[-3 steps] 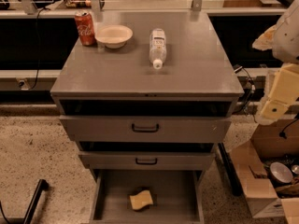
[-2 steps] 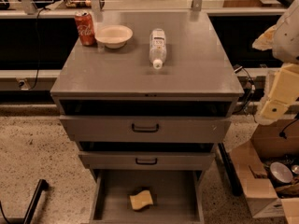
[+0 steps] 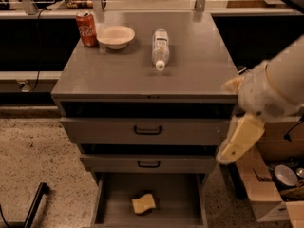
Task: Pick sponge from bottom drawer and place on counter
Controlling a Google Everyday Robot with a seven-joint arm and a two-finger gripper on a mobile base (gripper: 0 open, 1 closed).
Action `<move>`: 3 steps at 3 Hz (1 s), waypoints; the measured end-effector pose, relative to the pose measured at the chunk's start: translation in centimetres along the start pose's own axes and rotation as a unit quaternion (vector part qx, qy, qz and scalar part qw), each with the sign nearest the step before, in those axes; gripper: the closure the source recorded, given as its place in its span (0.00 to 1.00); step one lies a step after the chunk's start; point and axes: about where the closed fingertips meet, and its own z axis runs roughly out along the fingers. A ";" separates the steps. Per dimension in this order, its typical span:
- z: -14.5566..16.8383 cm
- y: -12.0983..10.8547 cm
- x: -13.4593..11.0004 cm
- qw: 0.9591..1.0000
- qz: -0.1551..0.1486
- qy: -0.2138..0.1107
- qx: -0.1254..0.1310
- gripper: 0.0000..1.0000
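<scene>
You have whole task ahead: sponge (image 3: 144, 203) lies in open bottom drawer (image 3: 175, 198), not on desk (image 3: 118, 75). Pincer (image 3: 240, 137) hangs far right, well apart from sponge; its fingers are apart.

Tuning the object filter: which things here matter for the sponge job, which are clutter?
Job: sponge in the open bottom drawer; counter; gripper, beside the counter's right front corner.
Clutter: Coca-Cola can, bowl and plastic bottle on the counter; cardboard box lower right.
</scene>
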 end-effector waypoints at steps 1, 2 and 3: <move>2.5 2.4 -0.9 0.999 0.025 -0.039 -0.013 0.00; 2.5 2.4 -0.9 0.999 0.026 -0.039 -0.013 0.00; 5.0 3.1 -1.2 0.997 0.009 -0.072 -0.033 0.00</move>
